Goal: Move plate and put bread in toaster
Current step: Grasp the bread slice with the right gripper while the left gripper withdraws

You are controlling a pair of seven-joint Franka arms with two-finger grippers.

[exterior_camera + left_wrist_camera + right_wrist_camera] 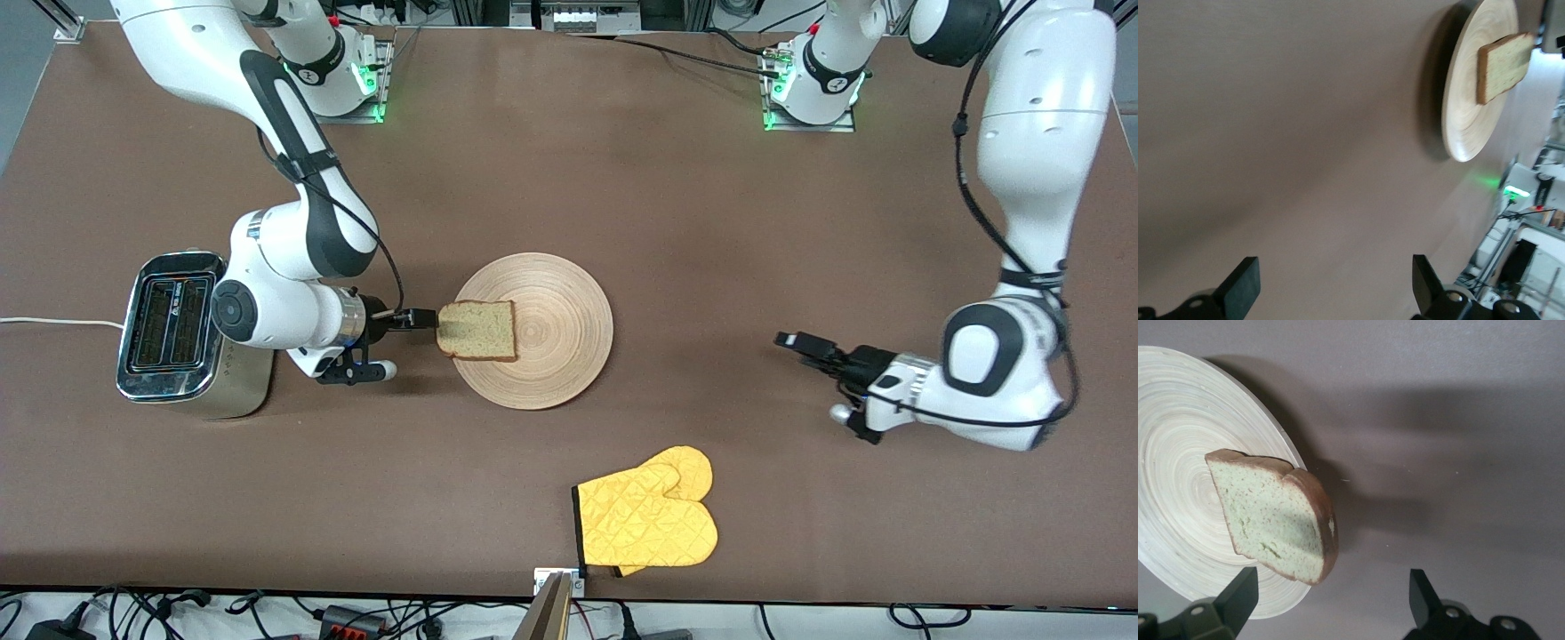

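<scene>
The round light-wood plate [556, 351] [1468, 113] [1178, 487] lies mid-table. The bread [477, 330] [1501, 65] [1271, 520] rests on the plate's rim at the toaster's side, one corner hanging past the edge. My right gripper [425, 318] [1328, 603] is well above the table between toaster and plate, open, its fingertips just short of the bread's overhanging corner. The chrome-topped toaster [173, 324] stands toward the right arm's end of the table, slots up. My left gripper [797, 347] [1335, 287] hangs open over bare table toward the left arm's end, with nothing between its fingers.
A yellow quilted oven mitt [649, 520] lies nearer the front camera than the plate, close to the table's front edge. The toaster's white cord [53, 322] runs off toward the table's end.
</scene>
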